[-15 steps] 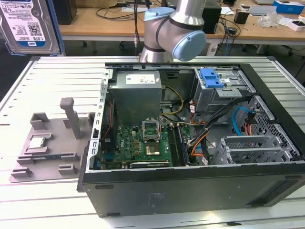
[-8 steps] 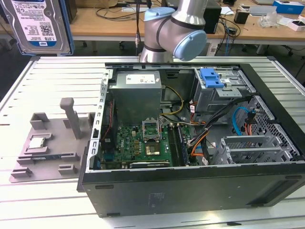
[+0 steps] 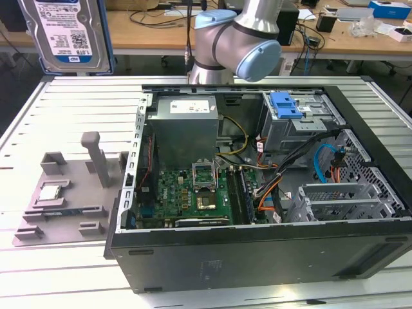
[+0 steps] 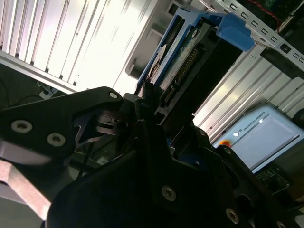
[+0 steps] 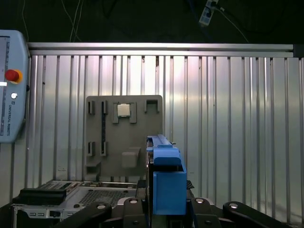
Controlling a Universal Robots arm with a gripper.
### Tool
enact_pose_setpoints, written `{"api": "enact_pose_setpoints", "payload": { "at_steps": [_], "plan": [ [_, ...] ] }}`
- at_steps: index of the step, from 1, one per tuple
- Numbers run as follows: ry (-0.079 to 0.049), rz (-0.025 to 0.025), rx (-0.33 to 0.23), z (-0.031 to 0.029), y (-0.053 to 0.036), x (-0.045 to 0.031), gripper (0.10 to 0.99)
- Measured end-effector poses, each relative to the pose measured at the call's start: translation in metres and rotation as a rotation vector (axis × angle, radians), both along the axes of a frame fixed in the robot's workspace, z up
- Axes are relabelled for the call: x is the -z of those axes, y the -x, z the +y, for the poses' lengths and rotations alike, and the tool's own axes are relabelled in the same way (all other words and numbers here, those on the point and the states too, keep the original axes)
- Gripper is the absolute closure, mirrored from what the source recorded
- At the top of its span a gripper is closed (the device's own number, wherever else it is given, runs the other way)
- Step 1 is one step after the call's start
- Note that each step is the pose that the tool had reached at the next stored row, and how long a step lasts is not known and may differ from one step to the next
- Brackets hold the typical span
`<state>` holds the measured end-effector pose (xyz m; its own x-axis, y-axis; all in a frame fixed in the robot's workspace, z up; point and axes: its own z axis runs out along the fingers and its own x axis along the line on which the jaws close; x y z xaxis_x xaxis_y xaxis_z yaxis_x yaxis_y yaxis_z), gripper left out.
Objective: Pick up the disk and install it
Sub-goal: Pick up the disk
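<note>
The disk [image 3: 67, 32], a silver hard drive with a blue-and-white label and a blue frame, hangs high above the table at the exterior view's upper left. In the second wrist view my black gripper [image 4: 147, 114] is shut on one end of the disk [image 4: 190, 57], whose connector edge and blue frame run away from the fingers. In the first wrist view the disk [image 5: 166, 175] stands edge-on between the gripper's black parts [image 5: 166, 211], above the ribbed table.
An open computer case [image 3: 257, 251] lies on the table, with a blue bracket [image 3: 288, 105] on its drive bay. A grey fixture plate [image 3: 71, 180] holding a small silver chip [image 3: 51, 192] lies beside it. A teach pendant [image 5: 12, 85] rests at the table's edge.
</note>
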<state>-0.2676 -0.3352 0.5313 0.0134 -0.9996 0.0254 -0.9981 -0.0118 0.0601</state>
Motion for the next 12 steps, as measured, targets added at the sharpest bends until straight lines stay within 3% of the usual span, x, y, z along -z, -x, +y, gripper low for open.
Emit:
{"api": "enact_pose_setpoints", "payload": {
  "at_steps": [2, 12],
  "plan": [
    [0.0, 0.0, 0.0, 0.0, -0.0098, 0.0, 0.722],
    [0.0, 0.0, 0.0, 0.0, -0.0423, 0.0, 0.722]
  ]
}}
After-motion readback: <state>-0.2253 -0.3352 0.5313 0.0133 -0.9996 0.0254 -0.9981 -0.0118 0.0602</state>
